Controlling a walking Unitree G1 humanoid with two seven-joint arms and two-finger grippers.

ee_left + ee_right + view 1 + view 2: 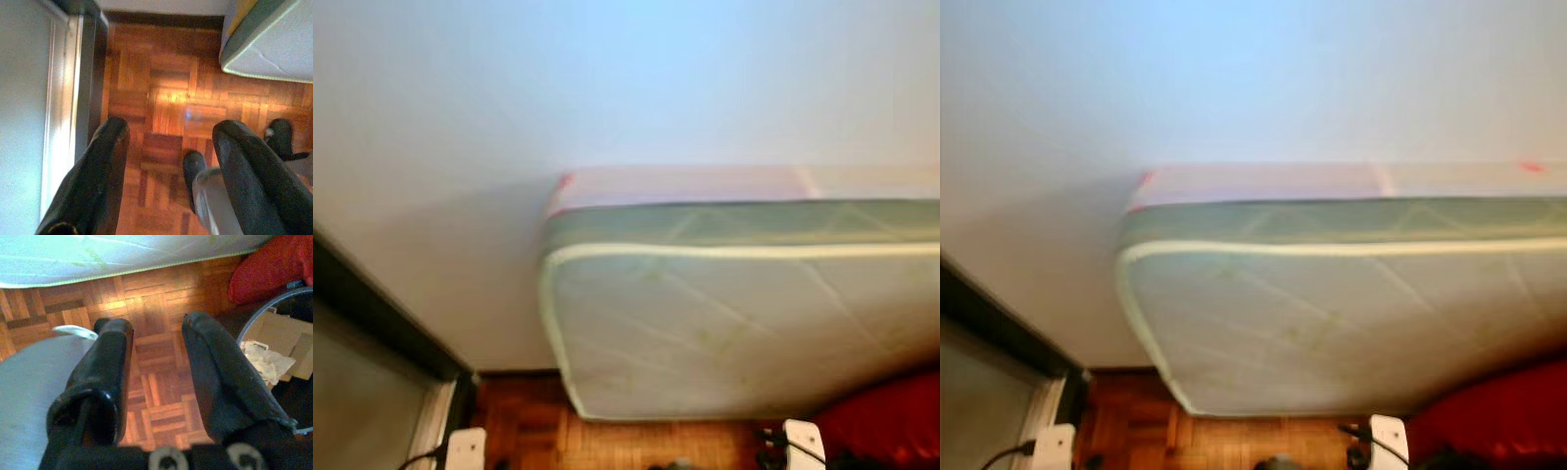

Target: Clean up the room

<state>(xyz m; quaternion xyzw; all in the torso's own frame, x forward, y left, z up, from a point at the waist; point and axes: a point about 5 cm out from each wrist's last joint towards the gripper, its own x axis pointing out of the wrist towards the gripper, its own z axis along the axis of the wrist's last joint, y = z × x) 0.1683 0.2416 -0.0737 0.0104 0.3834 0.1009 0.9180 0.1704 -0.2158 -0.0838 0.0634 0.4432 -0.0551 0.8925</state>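
Observation:
A bare pale-green mattress [744, 313] with a white piped edge stands against the white wall [607, 88] above a parquet floor [636, 441]. A red cloth heap [891, 416] lies at the lower right, beside the mattress. My left gripper [171, 161] hangs open over the parquet with nothing between its fingers [98, 176]. Over the floor by the mattress edge [98, 259] my right gripper [156, 357] is open and empty too. The red cloth [274, 264] lies just beyond it.
A round bin [281, 347] with cardboard and crumpled paper stands by the right gripper. A dark door frame [382, 313] with a white jamb [58, 98] runs along the left. My foot [194, 169] rests on the parquet.

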